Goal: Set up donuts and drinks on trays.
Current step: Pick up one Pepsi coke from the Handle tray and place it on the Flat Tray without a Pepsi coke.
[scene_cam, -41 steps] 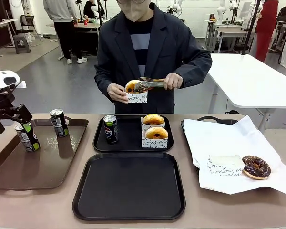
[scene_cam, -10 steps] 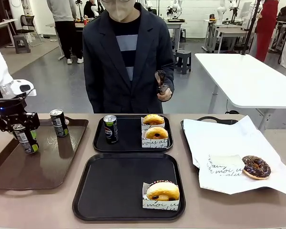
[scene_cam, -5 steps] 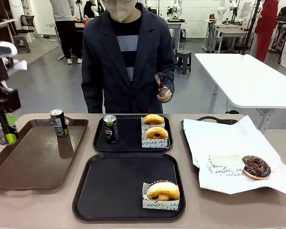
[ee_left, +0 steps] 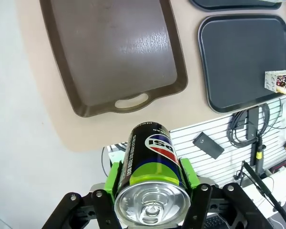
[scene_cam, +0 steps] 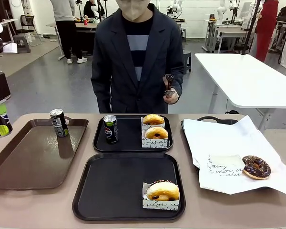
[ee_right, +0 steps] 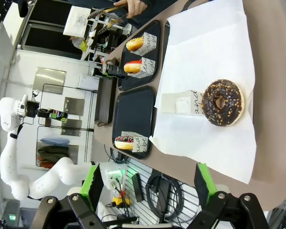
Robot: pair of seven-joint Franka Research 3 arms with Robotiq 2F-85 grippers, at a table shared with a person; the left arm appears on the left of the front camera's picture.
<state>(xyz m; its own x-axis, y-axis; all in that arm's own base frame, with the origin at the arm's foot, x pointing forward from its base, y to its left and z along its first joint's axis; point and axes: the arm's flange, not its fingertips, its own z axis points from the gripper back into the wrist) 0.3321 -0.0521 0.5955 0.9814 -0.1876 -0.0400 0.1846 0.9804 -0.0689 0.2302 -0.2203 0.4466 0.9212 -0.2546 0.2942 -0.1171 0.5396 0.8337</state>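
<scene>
Left gripper [ee_left: 151, 175] pinches a soda can [ee_left: 150, 155] at the left edge, beside the brown tray [scene_cam: 33, 160]; right gripper [ee_right: 148, 186] stands spread, empty.

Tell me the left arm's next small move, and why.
Probably swing the held can, clamped in the left gripper, over to the near black tray: it holds a sleeved donut but no drink, while the far black tray has its own can.

Flat sleeve [scene_cam: 224, 165] reads "moi"; donut sleeve [scene_cam: 155, 142] "vous".
</scene>
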